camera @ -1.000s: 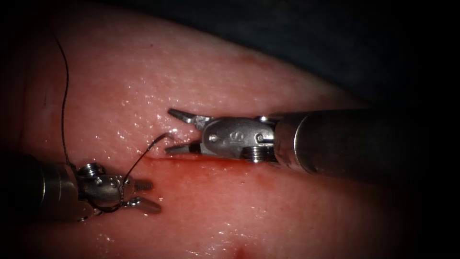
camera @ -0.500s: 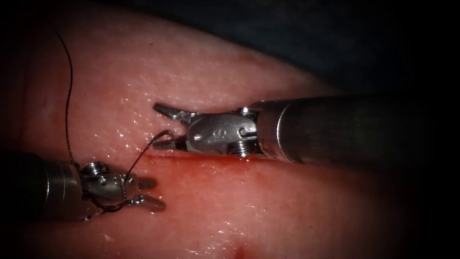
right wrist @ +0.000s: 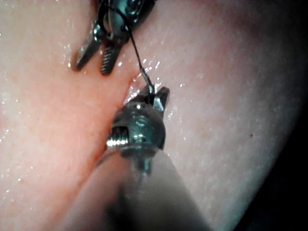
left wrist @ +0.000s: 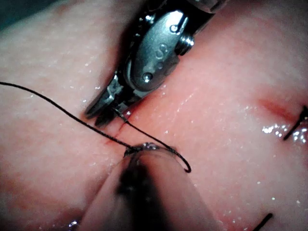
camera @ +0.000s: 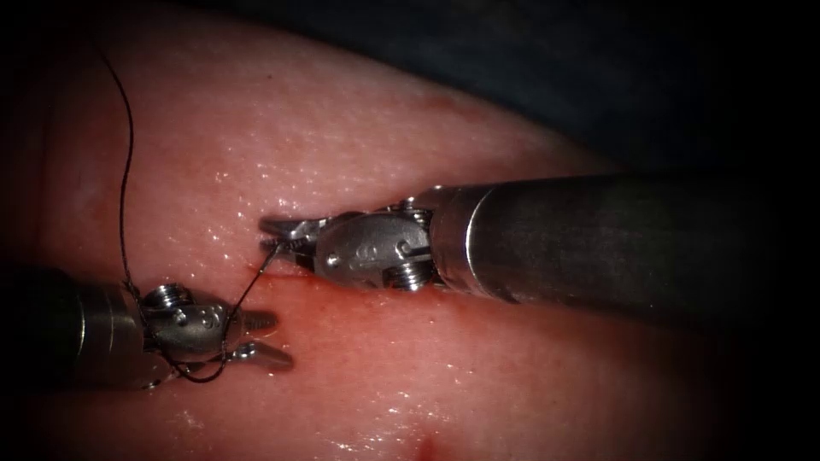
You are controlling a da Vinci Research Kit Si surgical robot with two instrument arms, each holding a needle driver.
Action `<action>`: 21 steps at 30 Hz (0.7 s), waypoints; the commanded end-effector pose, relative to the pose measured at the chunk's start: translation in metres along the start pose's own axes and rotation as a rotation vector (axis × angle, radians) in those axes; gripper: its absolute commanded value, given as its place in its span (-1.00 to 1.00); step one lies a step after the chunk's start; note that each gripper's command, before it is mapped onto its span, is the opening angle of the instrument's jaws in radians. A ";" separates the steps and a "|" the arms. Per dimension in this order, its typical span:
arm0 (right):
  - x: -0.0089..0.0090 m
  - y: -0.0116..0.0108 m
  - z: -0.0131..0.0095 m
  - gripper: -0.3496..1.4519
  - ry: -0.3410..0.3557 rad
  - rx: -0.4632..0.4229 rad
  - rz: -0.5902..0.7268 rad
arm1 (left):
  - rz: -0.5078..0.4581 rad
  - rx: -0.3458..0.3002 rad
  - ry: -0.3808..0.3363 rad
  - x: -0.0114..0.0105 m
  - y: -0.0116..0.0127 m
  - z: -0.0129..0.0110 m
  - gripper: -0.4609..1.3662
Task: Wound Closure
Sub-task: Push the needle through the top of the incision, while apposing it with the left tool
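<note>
On the tissue (camera: 342,128), my right tool (camera: 268,236) lies at the left end of the cut (camera: 282,275), jaws shut on the short end of the dark thread (camera: 124,171). From there the thread runs down to my left tool (camera: 279,340) and loops around its jaws. Those jaws stand open with nothing between them, left of and below the cut. A long strand climbs from the loop toward the upper left. The left wrist view has the right tool (left wrist: 100,110) pinching the thread (left wrist: 48,98). In the right wrist view the left tool (right wrist: 91,67) carries the loop beyond the right tool (right wrist: 158,96).
Red fluid (camera: 384,320) wets the tissue along and below the cut. Dark thread ends (left wrist: 294,129) of stitches stick up from the tissue away to the side of the cut. The right tool's thick shaft (camera: 598,248) lies low over the cut's right part. Dark background lies beyond the tissue's far edge.
The right tool has slid left along the cut and shut its open jaws on the thread's short end. The left tool has stayed in place with the loop around it.
</note>
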 end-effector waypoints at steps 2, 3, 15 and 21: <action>-0.0002 0.0002 -0.0002 -1.00 0.009 -0.016 0.003 | 0.029 0.016 0.037 0.0005 -0.0004 0.0001 -0.39; -0.0003 0.0003 -0.0003 -1.00 0.015 -0.018 0.003 | 0.029 0.014 0.056 0.0007 -0.0006 0.0002 -0.52; -0.0001 0.0017 -0.0004 -1.00 0.097 -0.037 0.009 | 0.019 -0.015 0.084 -0.0005 -0.0026 0.0021 -0.88; 0.0004 0.0030 -0.0008 -1.00 0.127 -0.044 0.022 | 0.000 -0.055 0.045 -0.0017 -0.0027 0.0037 -0.88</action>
